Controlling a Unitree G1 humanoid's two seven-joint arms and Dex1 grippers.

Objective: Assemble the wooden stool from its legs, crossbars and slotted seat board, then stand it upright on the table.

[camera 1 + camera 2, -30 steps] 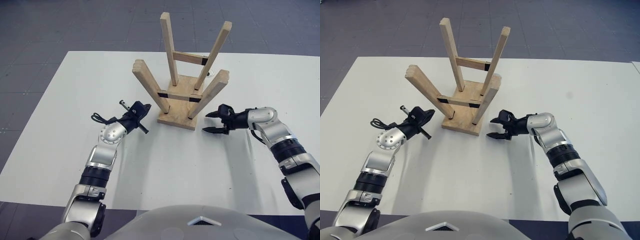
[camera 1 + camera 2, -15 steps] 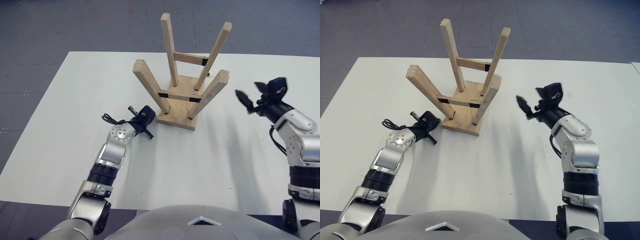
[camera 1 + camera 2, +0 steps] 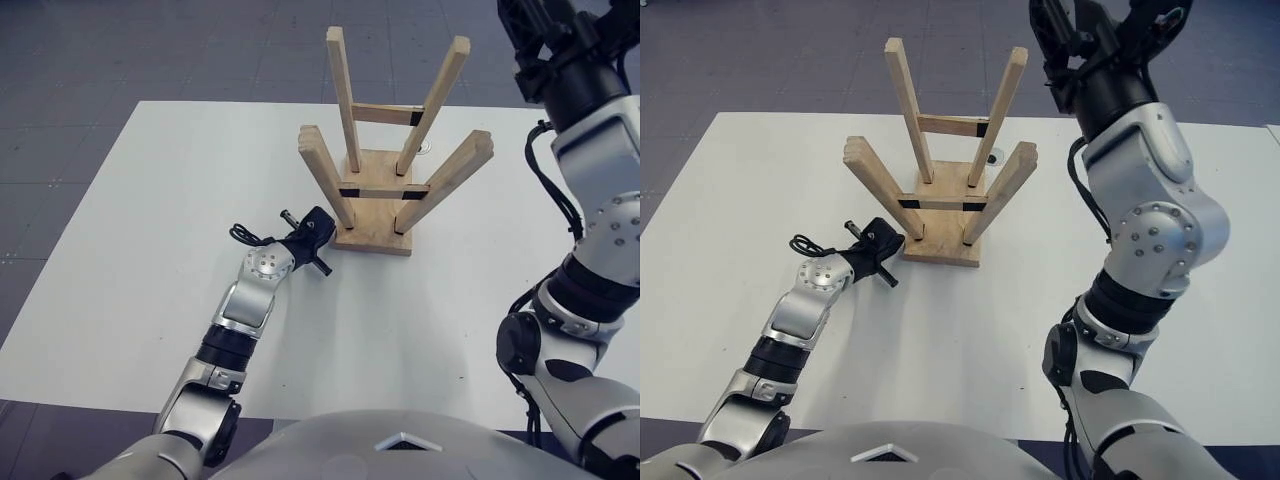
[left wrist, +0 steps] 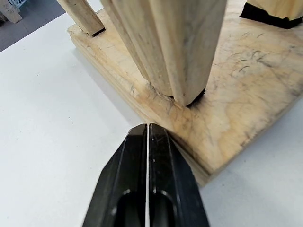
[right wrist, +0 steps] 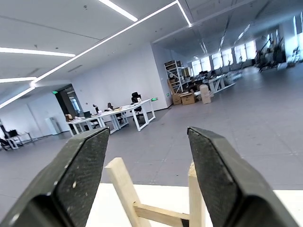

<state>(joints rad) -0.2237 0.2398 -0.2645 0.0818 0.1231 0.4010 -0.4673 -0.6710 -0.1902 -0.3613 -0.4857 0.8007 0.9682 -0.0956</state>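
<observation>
Stool (image 3: 372,212): we see it upside down toward the far middle of the tabletop (image 3: 150,200), with the seat board (image 3: 940,245) flat on the surface.
Count: one seat board, four legs (image 3: 341,90) pointing up and splayed outward, and two crossbars (image 3: 385,114) that we can make out. One crossbar joins the far pair of legs and one joins the near pair.
Left gripper (image 3: 320,222): it lies low on the tabletop at the near left corner of the seat board.
Left wrist view adds: we see the fingers pressed together with nothing between them. The tip is right at the board's edge, and we cannot tell whether it touches. The nearest leg sits in a dark slot in the board.
Right gripper (image 5: 147,133): in the eye views it is raised high above the far right of the stool, well clear of the tabletop.
Right wrist view adds: we see its two fingers (image 5: 80,179) spread wide and holding nothing. Past the gap between them are the tops of two legs and a crossbar.
</observation>
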